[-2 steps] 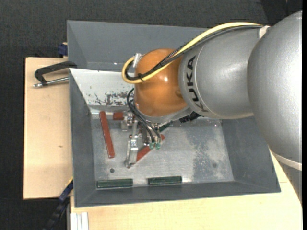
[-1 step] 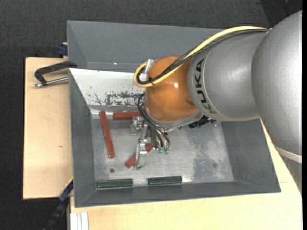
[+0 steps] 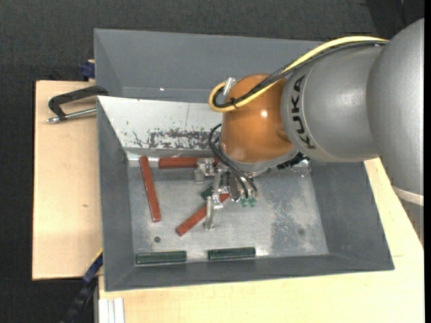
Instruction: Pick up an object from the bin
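Red-brown stick (image 3: 192, 222): lies tilted, upper end at the tip of the claw (image 3: 221, 204), running off to its lower left.
Claw state: down in the grey bin (image 3: 111, 214); opening and grip cannot be told.

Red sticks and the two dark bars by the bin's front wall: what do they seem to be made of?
Red sticks: flat, matte reddish-brown, no shine; probably painted wood or plastic, can't tell which. Dark bars: flat, dark green-black with a slight sheen; likely plastic or coated metal, uncertain.
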`<state>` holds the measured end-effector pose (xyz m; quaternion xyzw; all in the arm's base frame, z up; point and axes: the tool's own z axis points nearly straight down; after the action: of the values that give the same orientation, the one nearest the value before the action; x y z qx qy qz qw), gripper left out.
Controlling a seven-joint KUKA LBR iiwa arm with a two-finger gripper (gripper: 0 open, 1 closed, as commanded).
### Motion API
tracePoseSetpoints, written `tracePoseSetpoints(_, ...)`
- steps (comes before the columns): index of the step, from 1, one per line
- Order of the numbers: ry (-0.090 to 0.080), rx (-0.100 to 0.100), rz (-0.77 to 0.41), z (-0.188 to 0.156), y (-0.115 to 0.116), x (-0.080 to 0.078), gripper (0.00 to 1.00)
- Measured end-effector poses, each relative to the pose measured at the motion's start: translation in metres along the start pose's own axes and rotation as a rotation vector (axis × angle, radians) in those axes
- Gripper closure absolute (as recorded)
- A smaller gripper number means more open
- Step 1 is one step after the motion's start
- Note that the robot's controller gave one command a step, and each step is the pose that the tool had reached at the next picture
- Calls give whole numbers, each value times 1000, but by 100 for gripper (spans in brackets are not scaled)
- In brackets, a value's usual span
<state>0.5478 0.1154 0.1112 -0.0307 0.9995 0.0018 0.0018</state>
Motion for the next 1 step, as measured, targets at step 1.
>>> tracePoseSetpoints(1,5,2,-430,41,8,52,100)
